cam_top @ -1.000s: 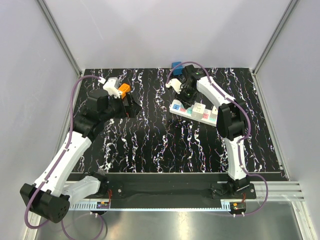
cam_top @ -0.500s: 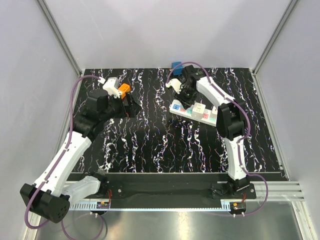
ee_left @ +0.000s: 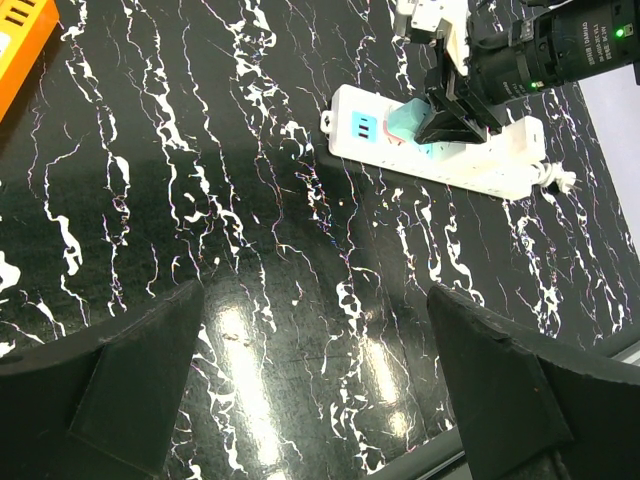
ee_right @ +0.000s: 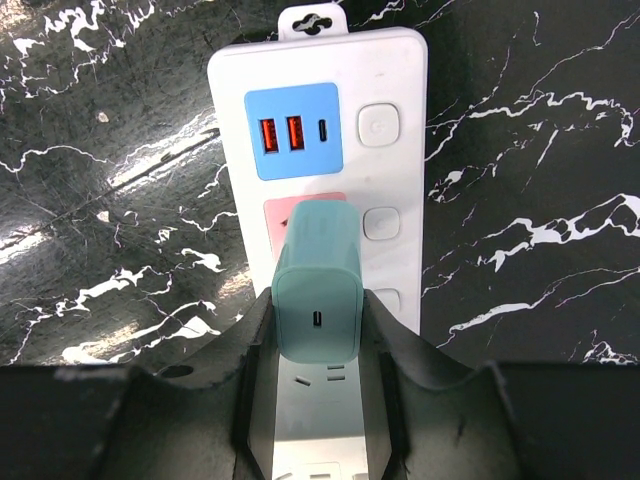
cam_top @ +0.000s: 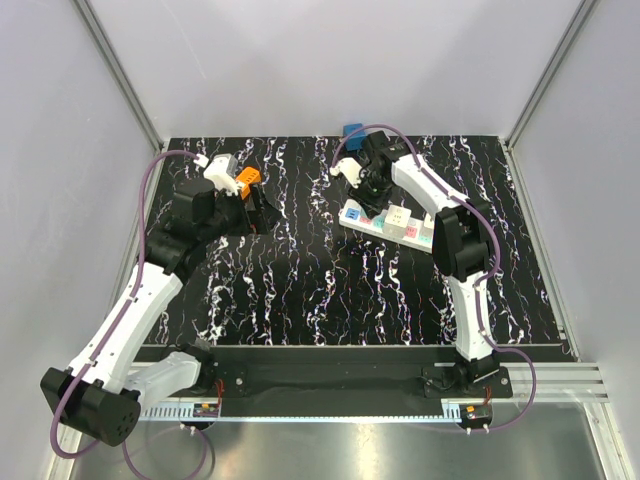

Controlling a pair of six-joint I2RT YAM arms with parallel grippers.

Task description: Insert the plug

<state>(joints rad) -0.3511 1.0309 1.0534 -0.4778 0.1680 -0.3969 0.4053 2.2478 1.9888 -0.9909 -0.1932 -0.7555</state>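
Observation:
A white power strip lies on the black marbled table at the back right; it also shows in the right wrist view and the left wrist view. My right gripper is shut on a teal plug, holding it over the strip's pink socket just right of the blue USB panel. Its prongs are hidden. The plug also shows in the left wrist view. My left gripper is open and empty above bare table at the left.
An orange box sits at the back left near my left gripper. A blue object lies at the table's back edge. White plugs sit further along the strip. Grey walls close in three sides.
My right gripper with the teal plug has shifted very slightly toward the back left over the strip. The left arm has hardly moved.

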